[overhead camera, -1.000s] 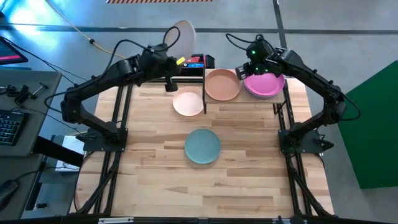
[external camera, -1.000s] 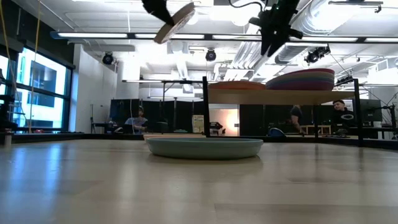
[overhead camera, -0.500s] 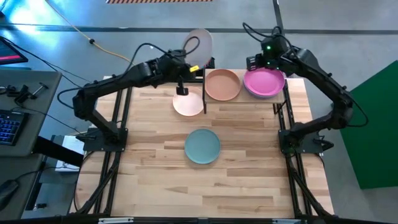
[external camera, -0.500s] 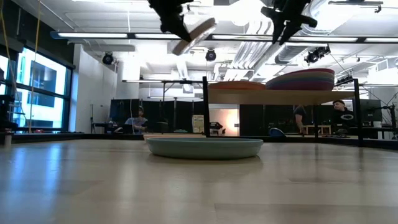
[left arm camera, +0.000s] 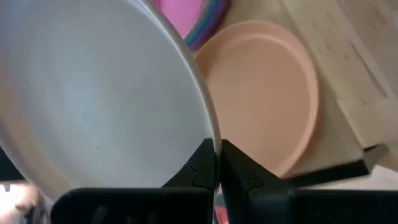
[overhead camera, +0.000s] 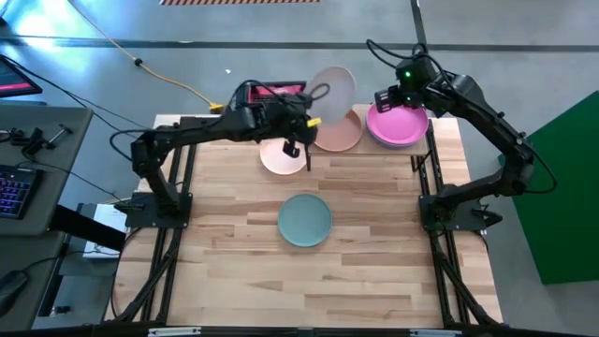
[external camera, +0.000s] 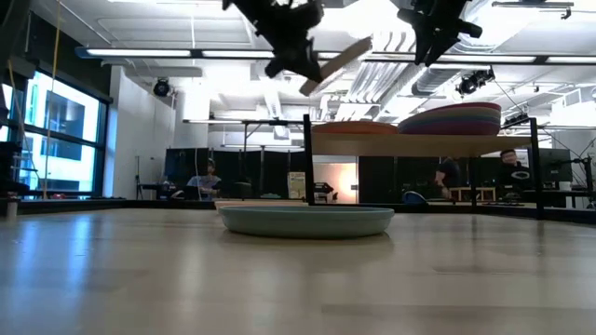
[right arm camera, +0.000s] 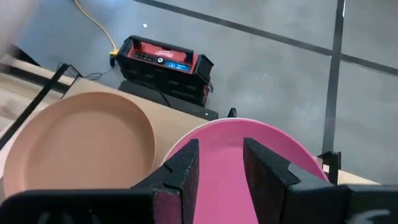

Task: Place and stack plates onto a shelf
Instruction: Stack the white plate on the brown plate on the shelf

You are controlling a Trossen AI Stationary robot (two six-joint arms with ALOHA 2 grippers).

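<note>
Carried rightward since the earlier frame, the grey-white plate (overhead camera: 334, 86) now hangs tilted over the tan-brown plate (overhead camera: 339, 134) on the shelf (overhead camera: 365, 150), upper centre of the high view, its rim pinched by the left gripper (overhead camera: 301, 118). Right gripper (overhead camera: 386, 99) hovers above the magenta plate (overhead camera: 397, 124), jaws spread, holding nothing. 2 plates lie on the table (overhead camera: 225, 243): pale pink plate (overhead camera: 281, 157), teal plate (overhead camera: 304, 220).

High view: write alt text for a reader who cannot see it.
Seen from above, the left gripper holds a tilted grey-white plate over the tan plate on the shelf. The right gripper hovers open above the magenta-topped stack beside it. A pale pink plate and a teal plate lie on the tabletop.
</note>
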